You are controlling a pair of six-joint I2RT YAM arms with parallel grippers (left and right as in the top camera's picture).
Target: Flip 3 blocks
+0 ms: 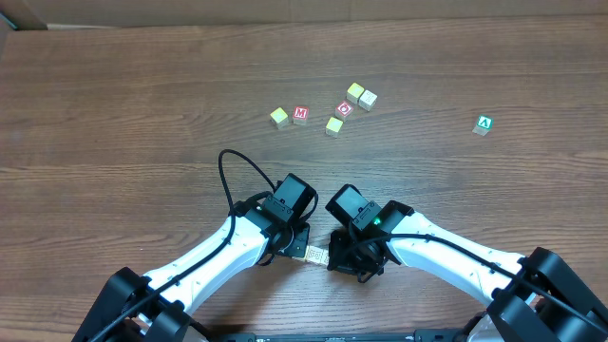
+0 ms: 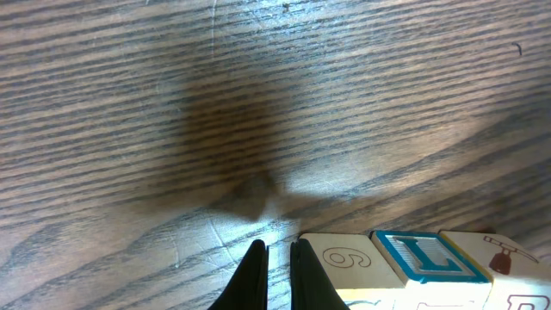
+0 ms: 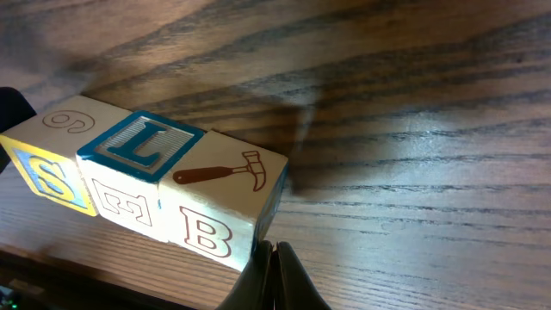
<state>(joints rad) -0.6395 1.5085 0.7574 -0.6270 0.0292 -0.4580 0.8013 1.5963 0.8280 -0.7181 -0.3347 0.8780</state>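
Three blocks (image 1: 315,254) lie touching in a short row between my two grippers near the table's front. From the right wrist their tops read 6, a blue L (image 3: 142,145) and a brown hammer (image 3: 225,172). Their sides show S on yellow, then E and B in red outline on white. My left gripper (image 2: 277,251) is shut, holds nothing, and its tips rest just beside the 6 block (image 2: 349,258). At the other end, my right gripper (image 3: 274,248) is shut and holds nothing, tips against the lower corner of the B block (image 3: 211,234).
Further back on the wooden table sit several loose cubes: a yellow-green one (image 1: 278,116), a red M (image 1: 300,114), a red O (image 1: 345,108), a pale pair (image 1: 361,95), and a green A (image 1: 484,124) far right. A black cable (image 1: 233,176) loops by the left arm.
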